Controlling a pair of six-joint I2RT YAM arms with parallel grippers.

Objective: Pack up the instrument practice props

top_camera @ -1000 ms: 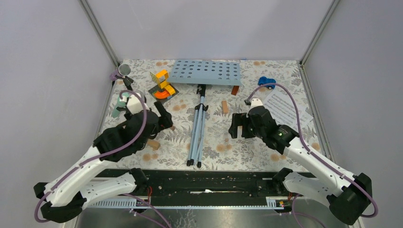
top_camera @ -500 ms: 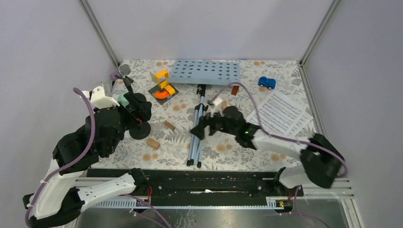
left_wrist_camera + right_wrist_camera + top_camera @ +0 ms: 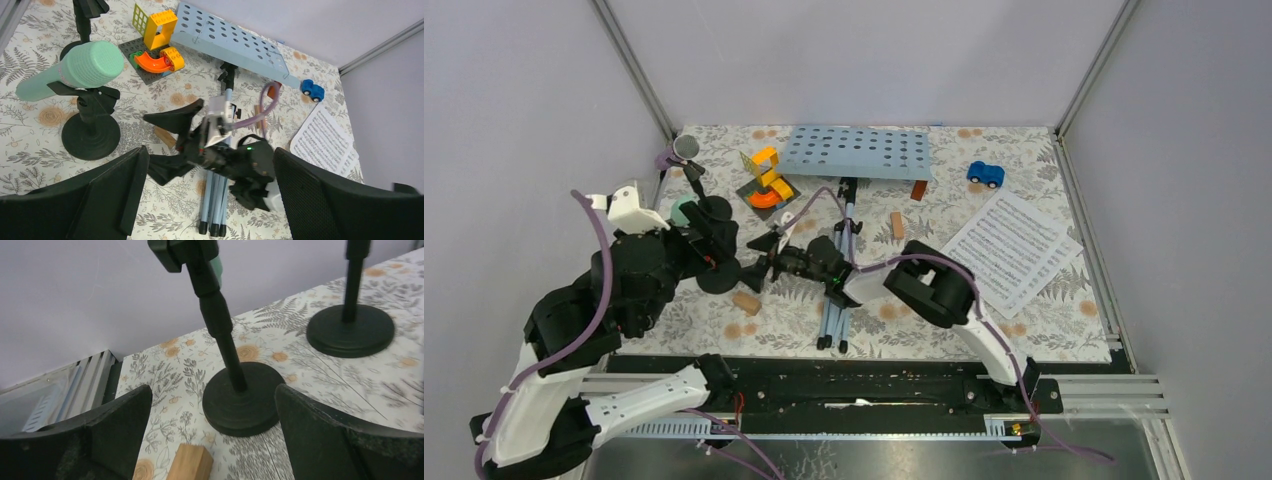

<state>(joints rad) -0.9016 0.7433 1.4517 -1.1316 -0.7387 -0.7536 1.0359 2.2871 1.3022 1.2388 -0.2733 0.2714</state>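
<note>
So the music rack [image 3: 859,152] is lying flat. Its pale blue perforated plate is at the far end with its long side running left-right, and the folded tripod legs [image 3: 836,290] point straight from it toward the near edge.

Left of those legs is the mint-green mic [image 3: 75,72], clipped into its round-based holder [image 3: 242,400]. It's tilted, with the head aimed up toward the rack's plate and the handle sloping down and away to the left. The purple glitter mic [image 3: 676,152] sits in the other holder [image 3: 350,330], off the plate's left end, also tilted with its head toward the plate.

The sheet-music pages [image 3: 1014,250] are flat on the table right of the legs, turned on a diagonal.

The right gripper [image 3: 757,258] stretches across the legs to their left side. Its jaws are spread wide, low in front of the mint mic's holder base, and touch nothing. The left gripper [image 3: 210,151] hangs above that same spot, fingers wide apart too, nothing in them.
</note>
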